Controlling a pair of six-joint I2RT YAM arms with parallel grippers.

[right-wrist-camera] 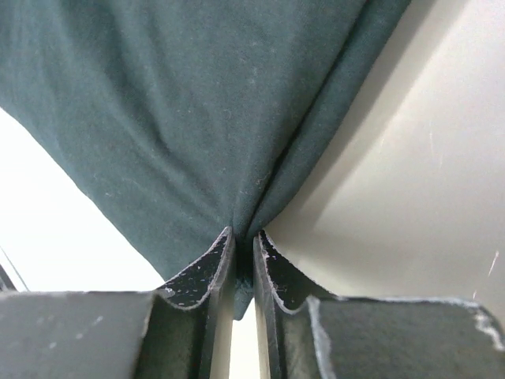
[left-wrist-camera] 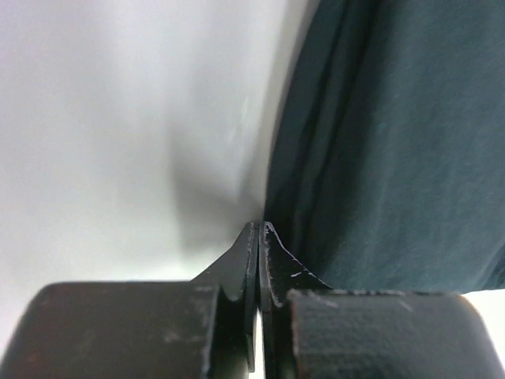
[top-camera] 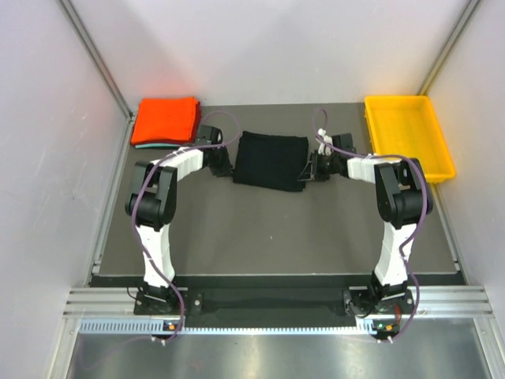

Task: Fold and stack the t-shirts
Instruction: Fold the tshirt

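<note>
At the near edge, the two white arms are reaching forward over a flat, matte dark grey worktop (top-camera: pixel 268 229). Midway across it a black t-shirt (top-camera: pixel 271 160) is lying folded into a soft, slightly skewed rectangle, with an arm flanking each short side.

The left end effector (left-wrist-camera: pixel 259 230) is sitting with its ridged black jaws pressed together. The shirt's layered edge is lying against the right jaw, but no cloth is caught between them. The right end effector (right-wrist-camera: pixel 243 237) is clamping a pinch of the fine-knit black cloth, which is puckering into creases that run down into the narrow gap.

At the far left corner a folded orange-red t-shirt (top-camera: pixel 166 118) is resting on a teal t-shirt (top-camera: pixel 154 145), of which only an edge is showing. A glossy rectangular yellow plastic tray (top-camera: pixel 406 130) is sitting at the far right.
</note>
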